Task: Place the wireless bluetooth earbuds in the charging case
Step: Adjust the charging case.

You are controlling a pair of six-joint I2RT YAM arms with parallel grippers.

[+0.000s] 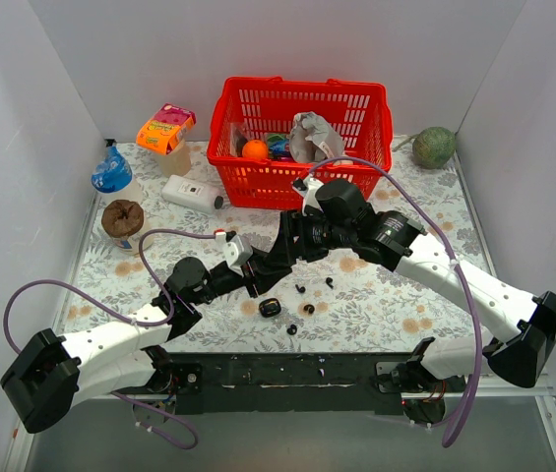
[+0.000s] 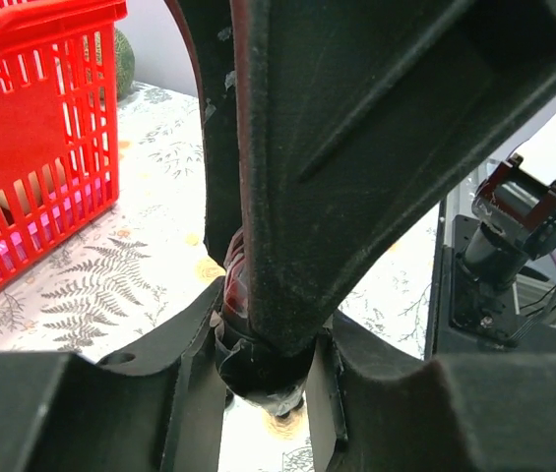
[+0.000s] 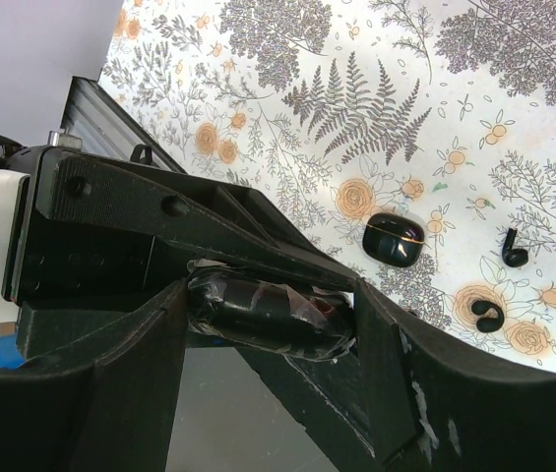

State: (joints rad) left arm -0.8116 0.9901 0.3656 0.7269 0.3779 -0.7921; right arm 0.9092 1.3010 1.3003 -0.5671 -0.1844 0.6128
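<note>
The black charging case (image 1: pixel 270 307) lies on the floral table, and in the right wrist view this case (image 3: pixel 393 239) shows a gold seam. Tiny black earbuds (image 1: pixel 300 289) lie loose around it, two of them (image 3: pixel 514 251) (image 3: pixel 487 315) just beyond the case. Above them both grippers meet on one glossy black oblong thing wrapped in clear tape (image 3: pixel 258 310). My right gripper (image 3: pixel 268 324) (image 1: pixel 292 246) spans its length. My left gripper (image 2: pixel 263 393) (image 1: pixel 273 261) is shut across the same taped thing (image 2: pixel 258 366), with the right gripper's finger filling that view.
A red basket (image 1: pixel 297 138) with several items stands at the back centre, seen also as the basket (image 2: pixel 31 147) at the left. A white bottle (image 1: pixel 191 194), a blue-capped bottle (image 1: pixel 112 175), a brown cup (image 1: pixel 122 218), an orange packet (image 1: pixel 164 128) and a green ball (image 1: pixel 434 147) line the back.
</note>
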